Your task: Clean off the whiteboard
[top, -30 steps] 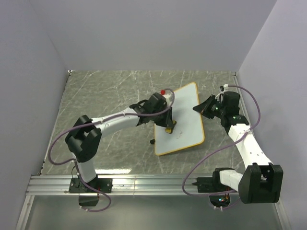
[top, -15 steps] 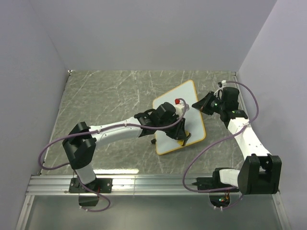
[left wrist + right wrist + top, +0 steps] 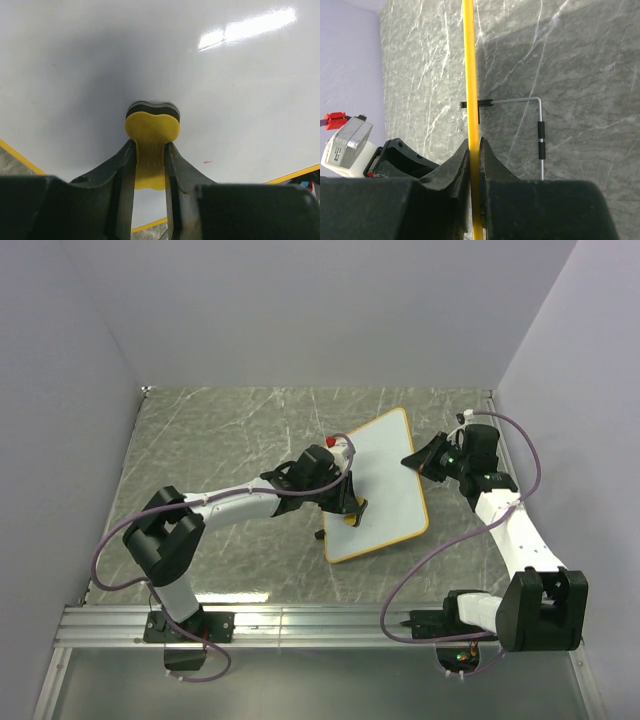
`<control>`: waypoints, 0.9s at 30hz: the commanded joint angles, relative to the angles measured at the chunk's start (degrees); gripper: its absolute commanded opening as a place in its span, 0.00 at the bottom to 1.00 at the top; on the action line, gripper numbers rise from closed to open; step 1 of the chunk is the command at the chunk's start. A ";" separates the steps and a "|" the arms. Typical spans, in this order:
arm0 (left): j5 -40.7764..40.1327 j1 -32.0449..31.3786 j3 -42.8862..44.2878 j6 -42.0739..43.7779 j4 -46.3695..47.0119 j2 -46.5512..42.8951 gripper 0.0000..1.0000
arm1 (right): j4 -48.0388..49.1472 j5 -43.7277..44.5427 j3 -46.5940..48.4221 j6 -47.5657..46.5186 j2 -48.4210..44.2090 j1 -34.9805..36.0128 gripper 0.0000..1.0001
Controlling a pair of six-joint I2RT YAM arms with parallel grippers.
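The left pincer [image 3: 150, 146], clamping the eraser [image 3: 151, 126], has swept back leftward; the whiteboard [image 3: 388, 472] beneath it now looks nearly clean; the right pincer [image 3: 474, 146] grips its edge.

Your left claw [image 3: 150, 156], eraser [image 3: 152, 125] in grip: swept out to the near end of the whiteboard [image 3: 390, 475], now drawn back toward its left edge. Faint marks there: no longer showing.

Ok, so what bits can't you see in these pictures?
Top view: the whiteboard patch beneath the left gripper, covered by that arm; any marks there are hidden.
Left wrist view: the underside of the eraser, hidden by its own yellow body.
Right wrist view: the board's white face, seen only edge-on between the fingers of the right gripper.
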 commanded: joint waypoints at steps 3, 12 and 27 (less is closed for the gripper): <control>-5.51 -1.21 -0.86 -0.06 -3.59 3.02 0.00 | -3.40 0.49 -0.17 3.58 -0.13 1.42 0.00; -4.45 -10.61 2.13 -0.68 -4.29 -1.82 0.00 | -0.86 -0.47 3.43 5.68 4.08 1.33 0.00; -7.96 -10.97 6.25 -0.42 -4.37 -0.93 0.00 | 0.83 -2.59 6.87 7.89 7.70 1.33 0.00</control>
